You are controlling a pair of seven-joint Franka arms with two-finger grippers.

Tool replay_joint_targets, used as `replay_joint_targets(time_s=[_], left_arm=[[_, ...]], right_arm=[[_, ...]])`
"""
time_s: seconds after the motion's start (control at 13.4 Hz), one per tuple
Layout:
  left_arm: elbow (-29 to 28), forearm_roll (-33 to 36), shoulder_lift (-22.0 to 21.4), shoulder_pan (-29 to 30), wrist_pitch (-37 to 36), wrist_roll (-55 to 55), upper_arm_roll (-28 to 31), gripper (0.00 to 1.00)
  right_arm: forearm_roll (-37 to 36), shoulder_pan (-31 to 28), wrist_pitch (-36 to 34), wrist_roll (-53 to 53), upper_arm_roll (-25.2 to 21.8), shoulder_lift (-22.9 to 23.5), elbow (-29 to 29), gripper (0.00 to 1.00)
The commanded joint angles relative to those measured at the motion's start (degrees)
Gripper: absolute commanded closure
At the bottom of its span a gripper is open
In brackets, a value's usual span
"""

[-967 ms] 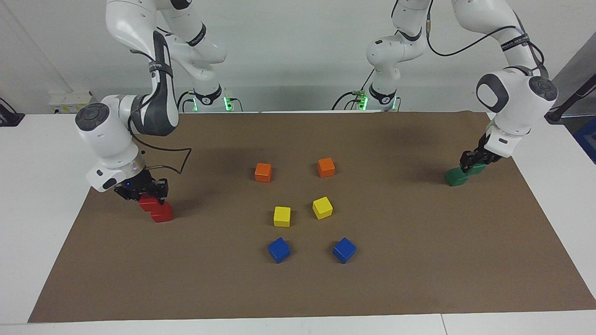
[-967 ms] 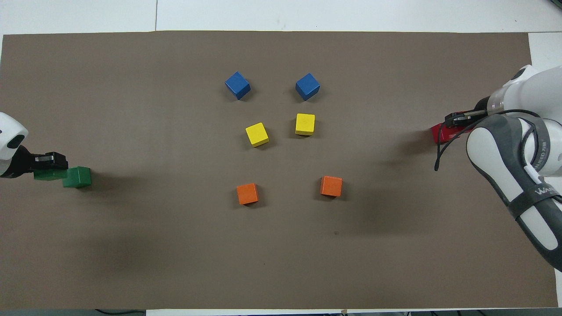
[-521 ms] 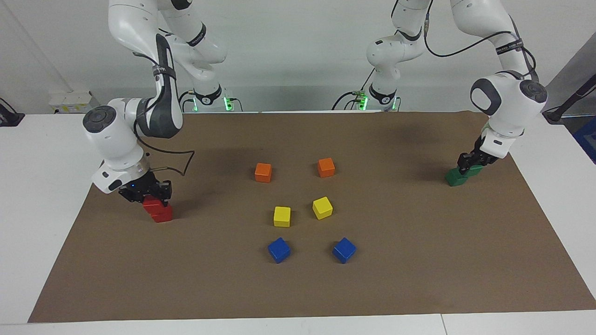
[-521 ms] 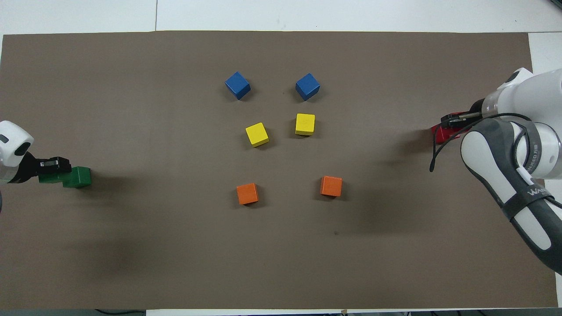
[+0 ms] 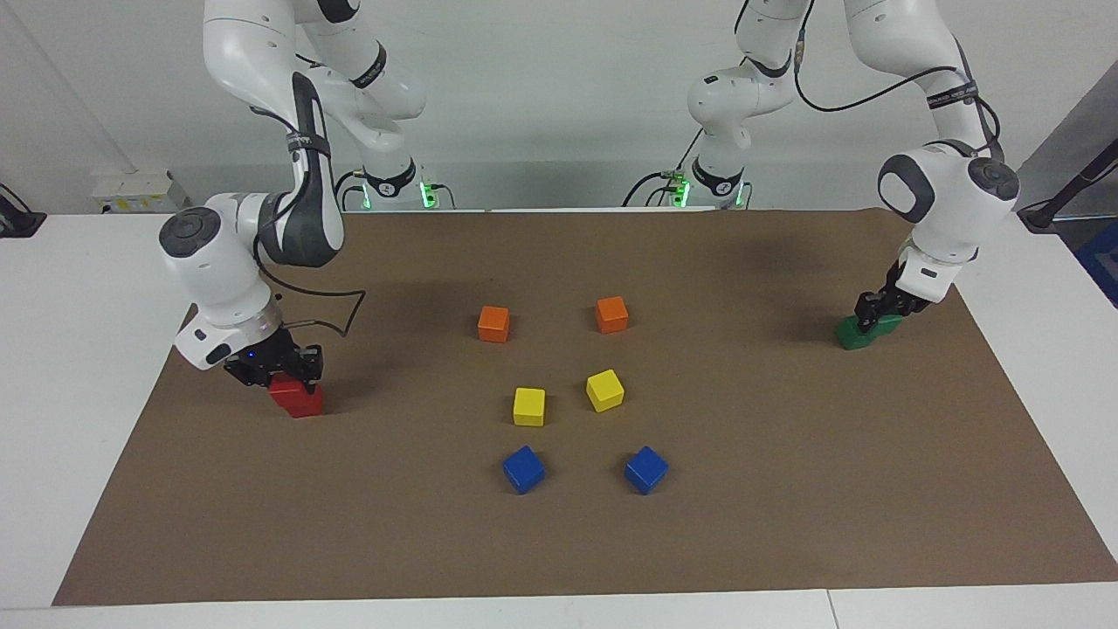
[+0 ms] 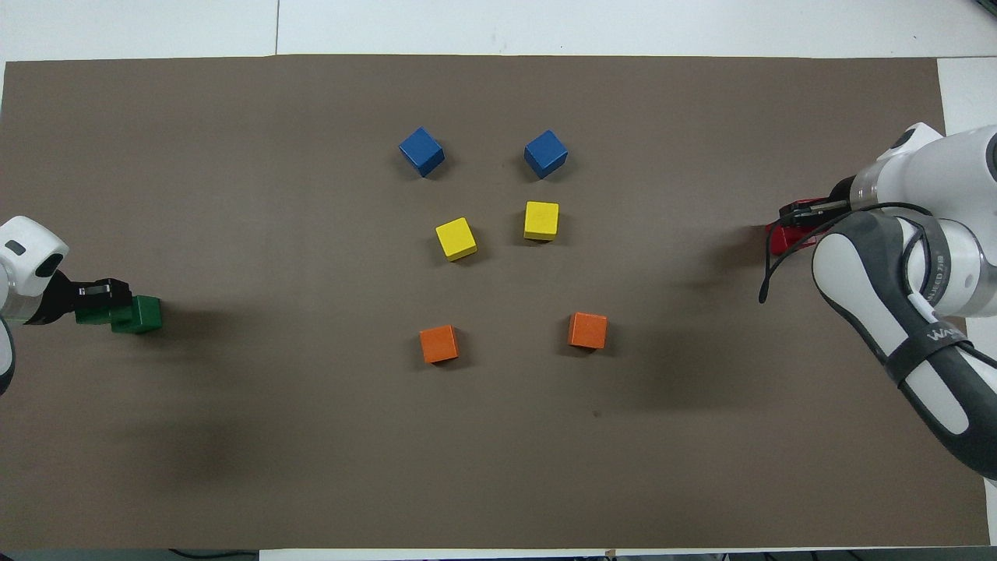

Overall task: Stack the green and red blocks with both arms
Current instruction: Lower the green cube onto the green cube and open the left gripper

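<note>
At the right arm's end of the mat point(image 5: 786, 524), my right gripper point(image 5: 278, 374) was closed on a red block point(image 5: 281, 385), carried just over the second red block point(image 5: 301, 404) that sat on the mat. From the facing camera the held block overlapped the top of the lower one, shifted a little toward the robots; I could not tell whether the two were touching. From overhead only a sliver of red point(image 6: 781, 236) showed beside the arm, with the right gripper point(image 6: 802, 212) over it.

At the left arm's end, my left gripper point(image 5: 873, 313) gripped a green block point(image 5: 889, 323), which hung over the second green block point(image 5: 852, 335) on the mat, offset toward the mat's edge. Overhead, the held green block point(image 6: 93, 315) lay partly under the left gripper point(image 6: 100, 292) and overlapped the resting green block point(image 6: 139, 314). Again I could not tell whether they touched.

Mid-mat, well apart from both grippers, stood three pairs: two orange cubes point(image 5: 493, 323) point(image 5: 611, 314) nearest the robots, two yellow cubes point(image 5: 528, 406) point(image 5: 604, 390) next, and two blue cubes point(image 5: 523, 469) point(image 5: 645, 469) farthest from them.
</note>
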Motion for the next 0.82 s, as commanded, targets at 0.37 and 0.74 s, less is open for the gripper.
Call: replay_joint_targets(time_s=[0.37, 0.74], left_arm=[[-2.46, 0.54, -0.26, 0.85, 2.2, -0.1, -0.62, 1.0], [-2.82, 0.54, -0.35, 0.94, 2.29, 0.43, -0.62, 0.0]], right_arm=[[-0.14, -1.01, 2.09, -2.28, 0.33, -0.69, -2.28, 1.0], [-0.14, -1.36, 2.26, -2.99, 0.33, -0.95, -3.16, 1.0]])
